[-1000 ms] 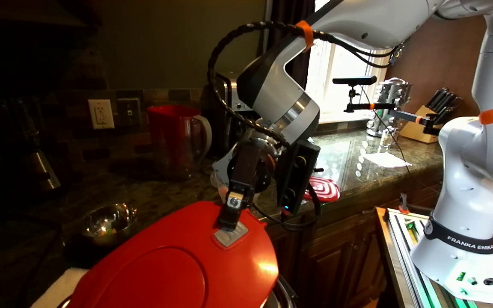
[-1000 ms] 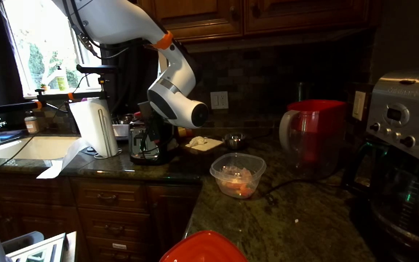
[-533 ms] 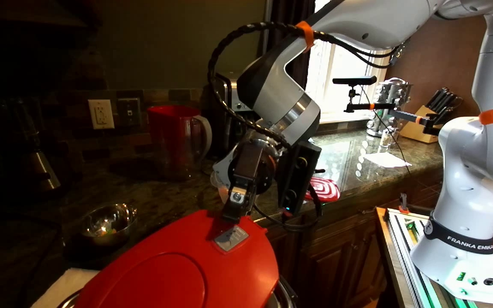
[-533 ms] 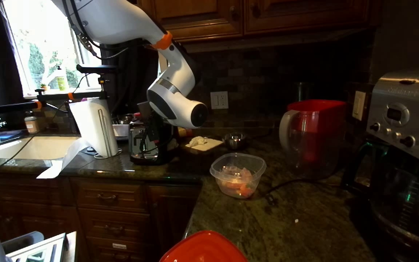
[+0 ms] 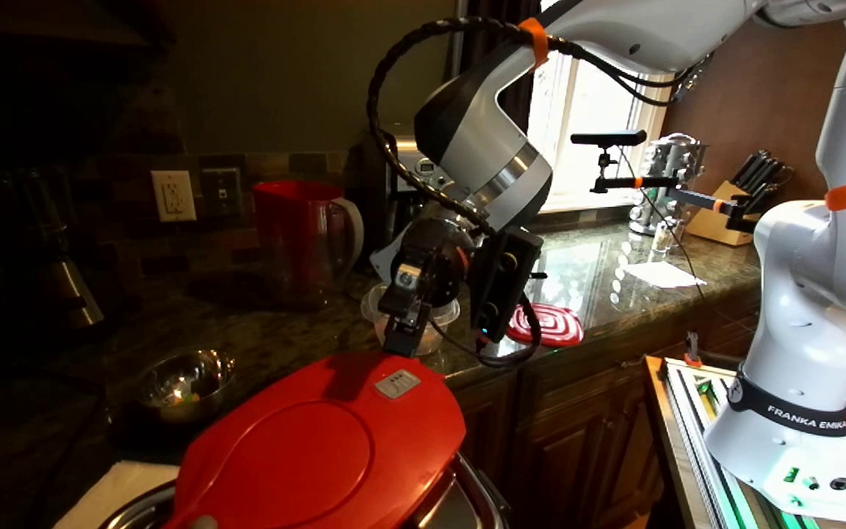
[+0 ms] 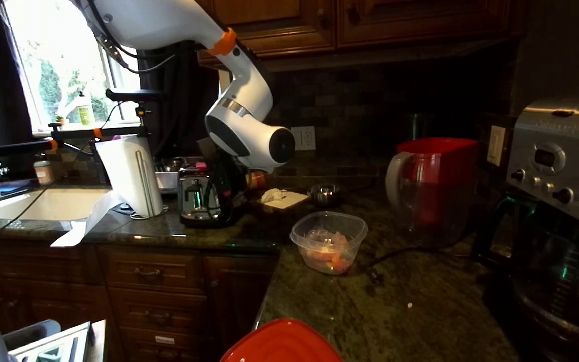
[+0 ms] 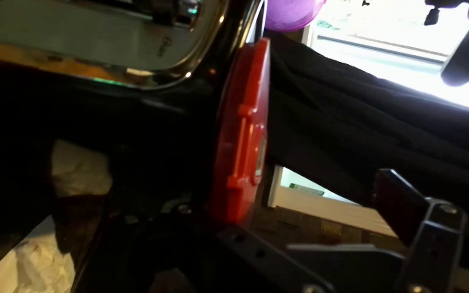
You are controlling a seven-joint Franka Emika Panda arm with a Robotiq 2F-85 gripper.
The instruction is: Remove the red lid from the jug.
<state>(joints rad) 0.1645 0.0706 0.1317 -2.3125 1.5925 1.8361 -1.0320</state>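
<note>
Here's the arm [image 5: 493, 158], arching in from the upper right, elbow high, forearm bent steeply down, and at the end of it the gripper [image 5: 401, 327] hangs tilted, pointing nearly level, right by the top edge of the red lid [image 5: 320, 448] (touching or just apart, I can't tell). Over to the wrist view: the jaws are spread wide, the finger pad [image 7: 397, 211] on the right standing well apart from the lid's red edge!

Quick count now! One lid. One jug [image 5: 305, 235], upright on the counter [image 6: 360, 311], pale handle out to the side, top uncovered. One clear plastic bowl [image 6: 355, 246] with reddish pieces inside, one metal bowl [image 5: 206, 400], one coffee maker [image 6: 561, 151], one spiral-patterned disc [image 5: 551, 325] in red and white, one paper towel roll [image 6: 131, 176].

And the lid itself: off the jug, well apart from it, over the chrome-trimmed appliance [image 5: 460, 507]. Plain bright red, flat, rounded, an oval line moulded into the face, a small grey label near the top edge, a soft sheen toward the right, the lower end cut by the frame. In the wrist view it shows edge-on, a narrow red slab.
</note>
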